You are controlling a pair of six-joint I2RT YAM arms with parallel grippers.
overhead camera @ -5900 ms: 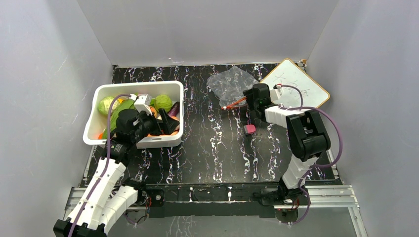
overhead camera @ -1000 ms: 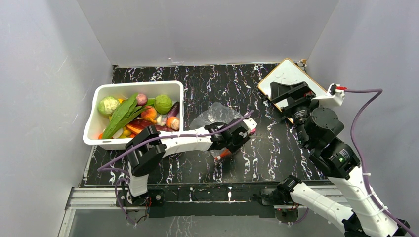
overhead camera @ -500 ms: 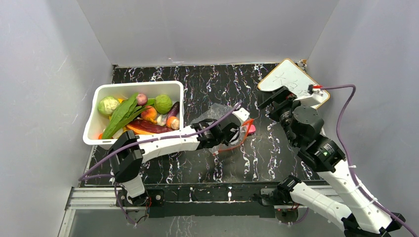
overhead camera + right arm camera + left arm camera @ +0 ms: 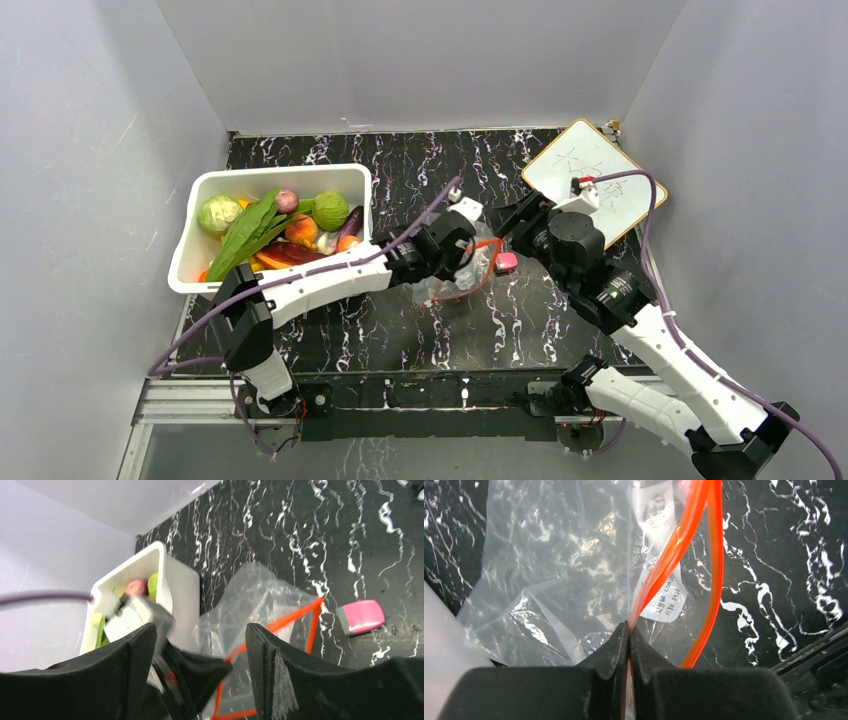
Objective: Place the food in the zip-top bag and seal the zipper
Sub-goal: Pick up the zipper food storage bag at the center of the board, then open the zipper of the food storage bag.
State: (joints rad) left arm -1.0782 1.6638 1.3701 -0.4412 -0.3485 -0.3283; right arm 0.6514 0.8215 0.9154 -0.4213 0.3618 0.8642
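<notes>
Left wrist view: left gripper (image 4: 628, 627) jaws shut on zipper (image 4: 674, 545); right gripper (image 4: 200, 630) jaws wide, empty. Thin strip cd slip out, collapsing zip-top bag (image 4: 549, 555) mouth.

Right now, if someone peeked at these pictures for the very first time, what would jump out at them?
Probably the clear crinkly plastic bag in the middle of the black marbled table, with its bright red-orange zipper strip pinched in the shut left gripper. Next comes the white plastic bin at the left, heaped with colourful toy vegetables, and the small pink block beside the bag.
</notes>
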